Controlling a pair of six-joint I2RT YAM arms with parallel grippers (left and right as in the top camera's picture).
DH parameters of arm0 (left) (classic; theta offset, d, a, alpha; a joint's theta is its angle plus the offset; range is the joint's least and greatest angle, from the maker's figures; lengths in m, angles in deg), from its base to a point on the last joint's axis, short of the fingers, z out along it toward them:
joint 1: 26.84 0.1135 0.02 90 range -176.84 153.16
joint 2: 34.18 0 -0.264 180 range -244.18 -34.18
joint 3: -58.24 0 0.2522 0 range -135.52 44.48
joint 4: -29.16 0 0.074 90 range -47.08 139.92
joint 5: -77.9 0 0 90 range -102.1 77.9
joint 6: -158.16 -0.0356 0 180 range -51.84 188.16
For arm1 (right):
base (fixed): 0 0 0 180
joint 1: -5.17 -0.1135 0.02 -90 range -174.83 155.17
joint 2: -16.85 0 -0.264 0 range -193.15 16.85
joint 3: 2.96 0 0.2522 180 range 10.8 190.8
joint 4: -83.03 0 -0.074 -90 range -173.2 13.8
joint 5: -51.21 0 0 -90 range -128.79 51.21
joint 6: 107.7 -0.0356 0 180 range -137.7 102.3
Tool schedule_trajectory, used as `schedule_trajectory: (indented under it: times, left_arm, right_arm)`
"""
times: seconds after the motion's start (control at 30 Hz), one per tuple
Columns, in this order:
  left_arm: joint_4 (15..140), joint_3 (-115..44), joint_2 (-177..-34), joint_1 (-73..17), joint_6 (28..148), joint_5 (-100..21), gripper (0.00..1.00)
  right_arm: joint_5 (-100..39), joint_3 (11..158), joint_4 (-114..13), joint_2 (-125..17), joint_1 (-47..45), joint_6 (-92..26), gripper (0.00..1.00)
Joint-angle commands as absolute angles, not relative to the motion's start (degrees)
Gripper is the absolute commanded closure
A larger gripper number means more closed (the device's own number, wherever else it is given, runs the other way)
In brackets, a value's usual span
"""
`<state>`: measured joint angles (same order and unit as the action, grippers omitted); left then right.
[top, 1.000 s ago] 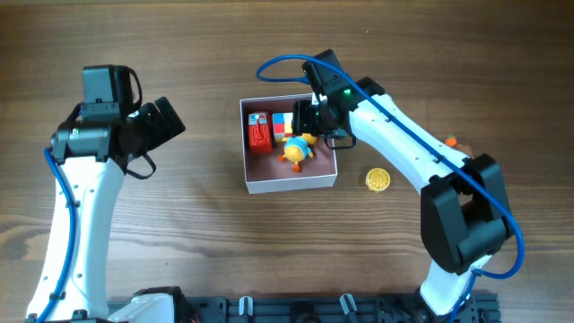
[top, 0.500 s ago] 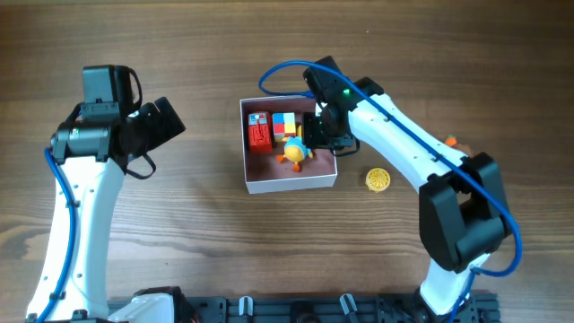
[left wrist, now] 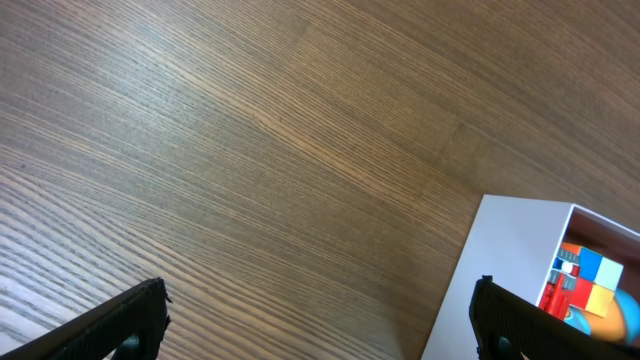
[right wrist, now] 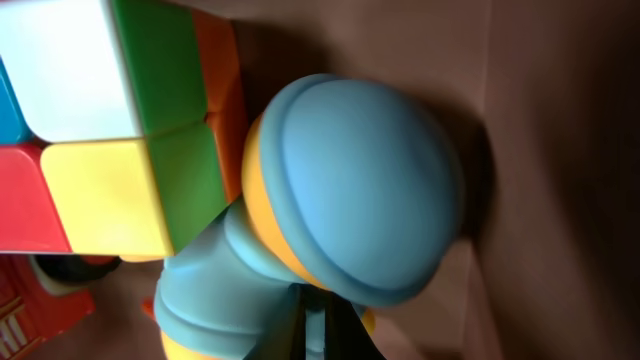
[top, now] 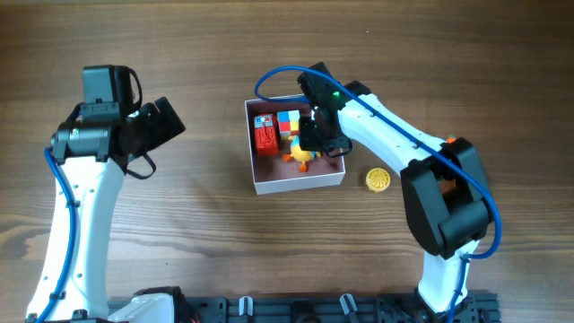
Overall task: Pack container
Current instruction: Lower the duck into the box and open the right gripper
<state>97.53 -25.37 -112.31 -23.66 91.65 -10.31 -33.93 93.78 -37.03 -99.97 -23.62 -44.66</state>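
**Three pieces in the box, one disc outside**

Three things lie in the box point(top: 300, 187), which sits near the middle of the desk point(top: 206, 233). They are a red piece point(top: 265, 135) on the left, a cube point(top: 287, 122) at the back, and a toy point(top: 302, 156) with a blue cap, just beside the cube. A yellow disc point(top: 378, 180) lies on the desk near the right front corner of the box, so I judge the packing is not finished.

My right hand point(right wrist: 314, 335) is down inside the box, directly at the toy. In the wrist view its fingers look clenched, with only a thin slit between them. I cannot tell if they pinch some part of the toy, because the blue cap fills the middle of the view. My left hand point(left wrist: 318, 325) is released, with fingers wide apart. It hangs over bare desk, well apart from the box.

What worries me:
- The box looks light and has thin walls. A sideways push on the toy could slide the whole box, perhaps into the disc.
- Pressing down could wedge the toy against the cube or bend the right wall.
- If the fingers do grip the toy, lifting would pull it out again.
- The wrist view is partly blocked, so I would have to judge any move from the overhead view too.
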Motion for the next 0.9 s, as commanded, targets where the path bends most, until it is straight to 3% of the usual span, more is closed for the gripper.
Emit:
schedule_trajectory:
  times: [0.0, 0.6, 0.87]
  left_arm:
    - [97.4, -24.8, -112.7, -23.3, 92.4, -10.6, 0.02]
    - [97.2, -24.8, -112.7, -23.3, 92.4, -9.9, 0.02]
    - [97.2, -24.8, -112.7, -23.3, 92.4, -9.9, 0.02]
  right_arm:
    - [-39.8, 93.8, -38.3, -97.9, -23.4, -44.5, 0.96]
    - [-48.5, 93.8, -49.1, -97.7, -23.4, -35.8, 0.96]
    - [-48.1, 93.8, -46.1, -97.7, -23.4, -34.2, 0.96]
